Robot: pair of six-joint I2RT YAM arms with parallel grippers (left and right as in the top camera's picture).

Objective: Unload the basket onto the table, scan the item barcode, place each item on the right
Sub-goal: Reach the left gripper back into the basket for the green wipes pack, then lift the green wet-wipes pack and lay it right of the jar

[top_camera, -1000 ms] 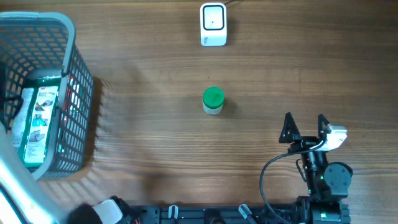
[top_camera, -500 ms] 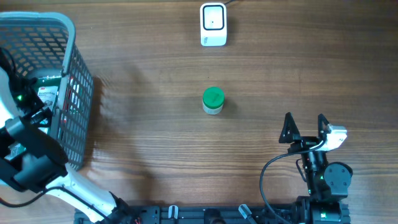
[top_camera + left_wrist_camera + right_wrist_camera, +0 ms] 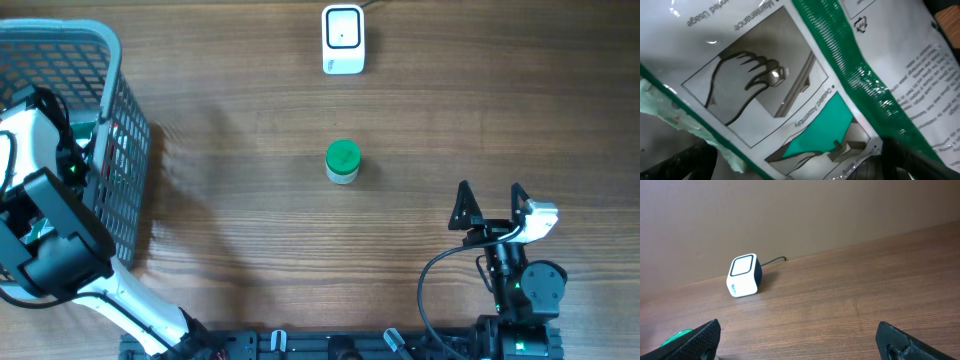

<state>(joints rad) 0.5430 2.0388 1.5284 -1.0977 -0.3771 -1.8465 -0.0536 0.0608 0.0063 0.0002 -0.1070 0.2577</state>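
Inside the basket [image 3: 125, 150] the left gripper [image 3: 797, 167] has its fingers spread wide over the green-printed packet [image 3: 790, 90]; the right gripper [image 3: 490, 205] hangs well apart, fingers also parted

Overhead: light even and diffuse across the brown wood-grain table [image 3: 250, 230], no hot spots. The grey plastic mesh basket [image 3: 125, 150] casts a soft striped shadow just right of itself.

Left wrist: glossy film-wrapped white-and-green printed package [image 3: 790, 90] fills the view. Print is slightly soft, with white glare specks on the film.

Right wrist: dimmer and even. The white box-shaped scanner [image 3: 744, 275] is sharp.
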